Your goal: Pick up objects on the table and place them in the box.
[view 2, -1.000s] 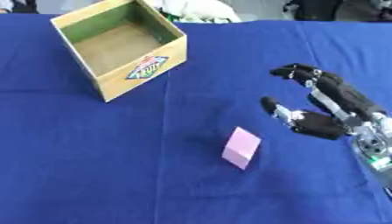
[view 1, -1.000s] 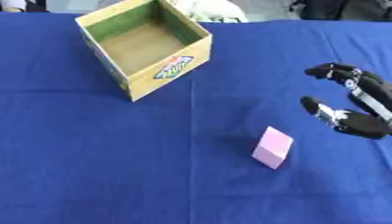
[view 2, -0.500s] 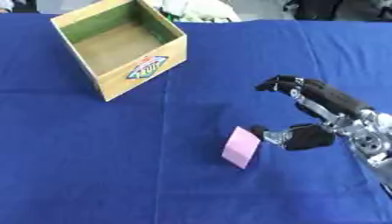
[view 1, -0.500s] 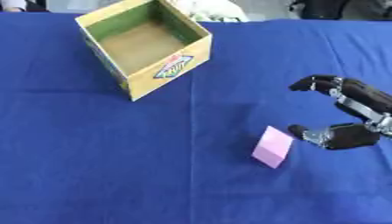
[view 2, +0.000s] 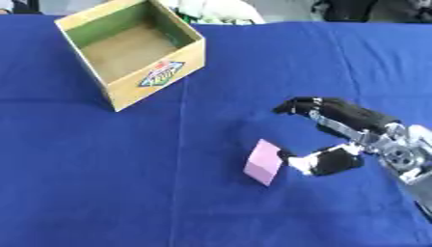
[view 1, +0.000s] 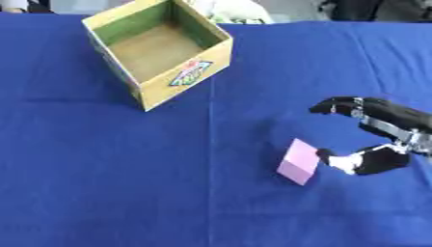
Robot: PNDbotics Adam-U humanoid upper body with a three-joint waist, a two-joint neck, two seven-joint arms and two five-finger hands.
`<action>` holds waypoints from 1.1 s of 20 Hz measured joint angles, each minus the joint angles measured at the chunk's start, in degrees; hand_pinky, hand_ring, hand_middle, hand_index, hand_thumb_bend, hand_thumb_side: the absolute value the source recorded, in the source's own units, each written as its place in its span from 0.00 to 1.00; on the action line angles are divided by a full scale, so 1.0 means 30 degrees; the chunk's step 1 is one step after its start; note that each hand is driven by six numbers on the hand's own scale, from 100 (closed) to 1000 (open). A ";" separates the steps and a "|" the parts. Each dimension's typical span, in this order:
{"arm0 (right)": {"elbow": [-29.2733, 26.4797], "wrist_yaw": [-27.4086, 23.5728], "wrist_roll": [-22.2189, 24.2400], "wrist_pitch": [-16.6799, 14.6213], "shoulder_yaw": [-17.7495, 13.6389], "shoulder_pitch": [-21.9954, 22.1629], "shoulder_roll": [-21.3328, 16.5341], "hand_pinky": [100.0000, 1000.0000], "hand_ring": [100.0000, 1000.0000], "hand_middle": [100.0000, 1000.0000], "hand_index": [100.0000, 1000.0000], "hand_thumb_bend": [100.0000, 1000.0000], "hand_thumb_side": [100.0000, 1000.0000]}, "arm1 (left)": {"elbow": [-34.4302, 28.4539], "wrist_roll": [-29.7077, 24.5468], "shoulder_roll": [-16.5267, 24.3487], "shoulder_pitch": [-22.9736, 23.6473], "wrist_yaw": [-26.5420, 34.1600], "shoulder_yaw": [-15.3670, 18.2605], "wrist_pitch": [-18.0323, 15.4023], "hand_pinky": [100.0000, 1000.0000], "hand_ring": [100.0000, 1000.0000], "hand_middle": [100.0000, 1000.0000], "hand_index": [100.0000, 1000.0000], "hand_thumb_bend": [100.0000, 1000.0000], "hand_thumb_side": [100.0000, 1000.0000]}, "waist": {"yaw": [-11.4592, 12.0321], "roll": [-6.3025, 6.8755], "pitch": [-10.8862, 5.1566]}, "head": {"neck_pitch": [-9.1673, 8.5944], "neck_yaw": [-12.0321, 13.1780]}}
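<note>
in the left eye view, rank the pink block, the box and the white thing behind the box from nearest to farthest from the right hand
1. pink block: just left of the right hand, by its thumb tip.
2. box: up and to the left, open side up.
3. white thing: at the table's far edge, beyond the box; farthest, though only slightly.

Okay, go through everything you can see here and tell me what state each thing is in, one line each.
Cardboard box: upright, open at the top, nothing visible inside.
Pink block: on the blue tablecloth, tilted, not lifted.
Right robot hand: open, thumb at the block's right edge, fingers arched above and apart from it.
Left robot hand: not in view.
</note>
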 measured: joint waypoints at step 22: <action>-0.0001 0.1734 0.1375 0.1175 0.0968 -0.0249 -0.0120 0.89 0.86 0.84 0.95 0.31 0.52 | 0.0000 -0.0340 0.0000 -0.0053 0.0134 -0.0018 0.0058 0.67 0.68 0.67 0.69 0.41 0.86 | 0.0231 0.0014 0.0237 | 0.0007 -0.0188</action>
